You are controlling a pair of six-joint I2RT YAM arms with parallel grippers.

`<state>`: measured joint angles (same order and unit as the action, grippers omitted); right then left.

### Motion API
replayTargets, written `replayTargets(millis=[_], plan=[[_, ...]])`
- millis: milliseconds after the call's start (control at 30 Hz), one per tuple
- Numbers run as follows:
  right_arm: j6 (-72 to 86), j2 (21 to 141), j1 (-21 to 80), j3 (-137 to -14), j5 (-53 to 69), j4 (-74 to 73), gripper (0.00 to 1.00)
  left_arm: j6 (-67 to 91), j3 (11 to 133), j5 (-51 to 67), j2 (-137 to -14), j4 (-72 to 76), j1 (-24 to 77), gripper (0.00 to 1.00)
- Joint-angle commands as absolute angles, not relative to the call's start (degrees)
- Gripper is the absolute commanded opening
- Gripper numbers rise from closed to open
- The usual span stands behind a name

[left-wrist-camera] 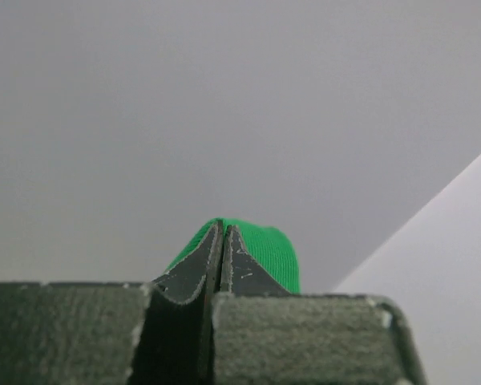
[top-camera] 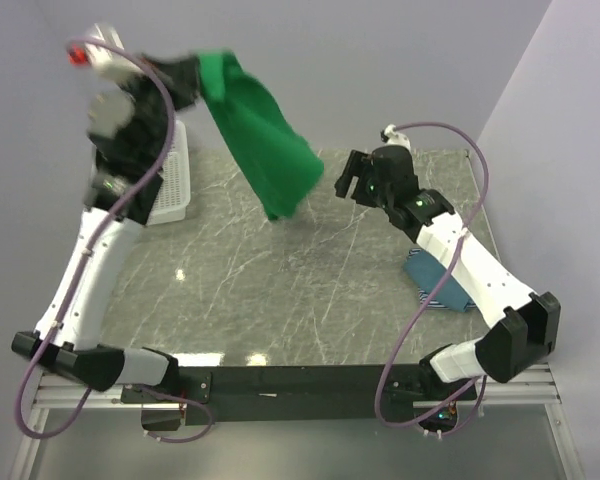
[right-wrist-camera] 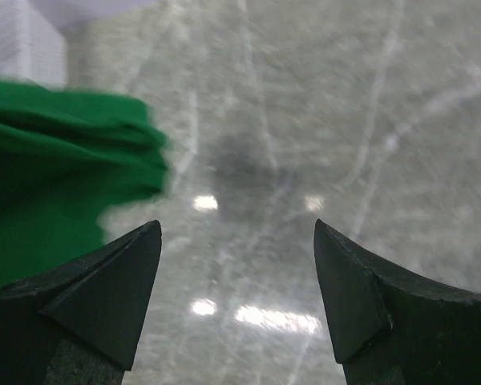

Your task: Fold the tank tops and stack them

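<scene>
Pinching hard is what the left gripper [top-camera: 200,78] is doing right now, jaws pressed together on a bit of the bright green tank top [top-camera: 265,150]. On the left wrist cam you can see the two fingertips closed against each other with just a small hump of green cloth poking out past them, and nothing but plain wall [left-wrist-camera: 224,104] behind. That arm is way up high over the far left of the table [top-camera: 280,300], so the top hangs off the gripper in the air. It drapes down and to the right in a long diagonal sheet, with its bottom end over the middle of the table's far side. Can't tell if that end actually touches the surface. It's a bit blurry up near the grip too.

Then the right gripper [top-camera: 342,183] is spread wide open with nothing in it, hovering in the air just right of the green top's lower end. Its wrist cam shows both fingers apart with marbled tabletop between them and green cloth bunched off to the left, close but not touching.

Further out, a white lattice basket [top-camera: 175,185] sits at the far left edge behind the left arm. On the right, tucked under the right forearm, is the folded teal-blue tank top [top-camera: 420,272] with the striped tank top [top-camera: 442,300] peeking out at its near edge. The arm hides most of both.
</scene>
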<state>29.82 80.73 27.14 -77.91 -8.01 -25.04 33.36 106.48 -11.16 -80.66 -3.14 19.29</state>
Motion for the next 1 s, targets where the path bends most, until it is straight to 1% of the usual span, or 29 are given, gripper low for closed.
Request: replayTargets(millis=[0,67,100,167,200,300,333,367,500,567,833,867,900,967], plan=[[32.5,77.7,27.2,-71.1,-13.7,-25.6,0.83,50.9,75.6,-10.2,-77.1,1.6,20.2,0.01],[33.0,75.9,27.2,-65.4,-12.9,-23.3,0.83,57.7,61.9,-10.5,-73.0,7.1,21.9,0.01],[33.6,75.5,27.2,-63.7,-12.1,-22.9,0.83,61.9,51.5,-10.0,-72.5,8.3,23.8,0.03],[34.0,74.4,27.2,-58.4,-11.0,-21.0,0.83,67.4,43.6,-9.7,-72.3,8.3,26.8,0.04],[34.4,74.2,27.2,-56.7,-10.3,-20.3,0.83,68.2,37.2,-9.0,-72.3,9.0,27.6,0.05],[35.2,74.6,27.7,-50.9,-7.1,-16.4,0.83,71.6,29.7,-9.6,-70.6,7.9,31.6,0.01],[35.4,76.2,27.9,-49.2,-6.1,-14.8,0.83,72.2,29.0,-11.2,-70.5,6.6,32.9,0.01],[35.5,77.1,28.1,-48.9,-5.9,-14.2,0.83,74.5,28.8,-12.3,-70.5,2.2,35.1,0.01],[37.3,82.3,28.2,-49.1,-6.5,-13.4,0.83,77.9,28.0,-14.1,-71.4,-3.6,38.1,0.01],[37.9,84.5,28.2,-49.0,-5.9,-11.4,0.82,77.6,27.3,-13.7,-70.8,-2.6,38.2,0.0],[39.0,95.3,28.1,-53.6,-5.6,-8.1,0.7,75.1,29.9,-14.5,-69.7,-4.9,38.2,0.01],[39.2,96.0,28.1,-54.0,-5.7,-8.2,0.68,74.9,30.1,-14.2,-69.7,-5.1,38.1,0.0],[39.2,96.7,28.2,-54.5,-5.7,-8.3,0.64,74.8,30.1,-14.2,-69.6,-5.3,38.1,0.01],[39.3,98.3,28.2,-55.4,-5.5,-7.9,0.63,74.4,30.1,-14.2,-69.3,-5.7,38.1,0.01]])
